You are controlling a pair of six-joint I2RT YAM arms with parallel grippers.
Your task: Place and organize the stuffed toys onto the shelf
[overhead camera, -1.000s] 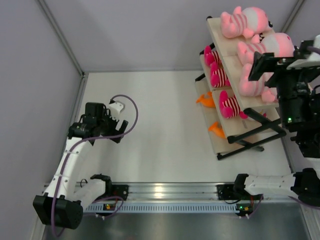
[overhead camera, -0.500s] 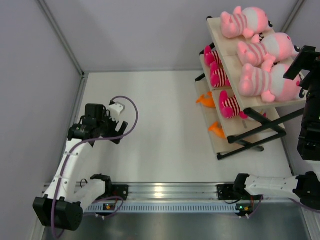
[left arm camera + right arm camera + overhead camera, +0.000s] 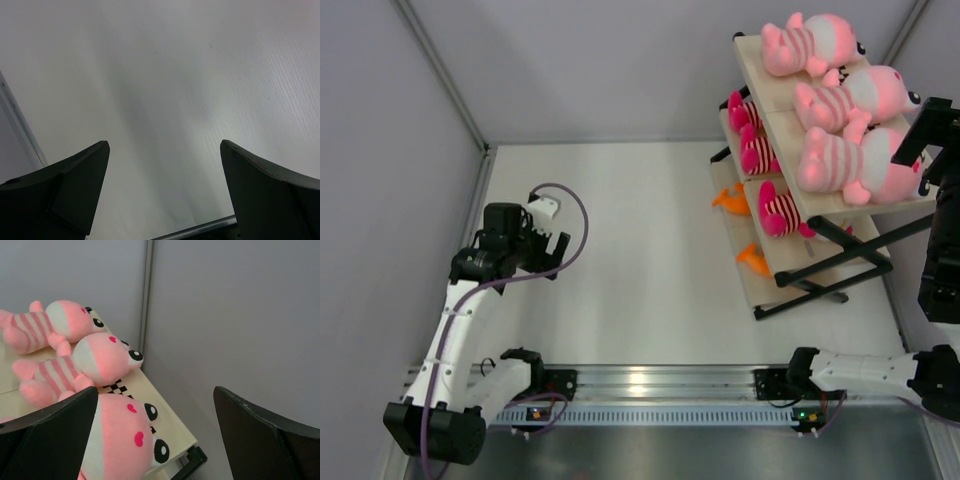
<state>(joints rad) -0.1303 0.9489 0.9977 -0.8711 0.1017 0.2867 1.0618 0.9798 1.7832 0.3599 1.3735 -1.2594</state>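
Right gripper (image 3: 155, 396), jaws spread, at shelf (image 3: 167, 416) edge; wall (image 3: 230, 315) just beside.

Three big pale-pink striped toys (image 3: 845, 165) are lying at two o'clock on one shelf (image 3: 757, 70); three smaller hot-pink toys (image 3: 757, 152) and two orange toys (image 3: 728, 199) are sitting on its lower boards.

Left arm bent over the left side, left gripper (image 3: 164, 150) gaping wide; right arm raised at the far right, right gripper (image 3: 155, 395) likewise spread wide
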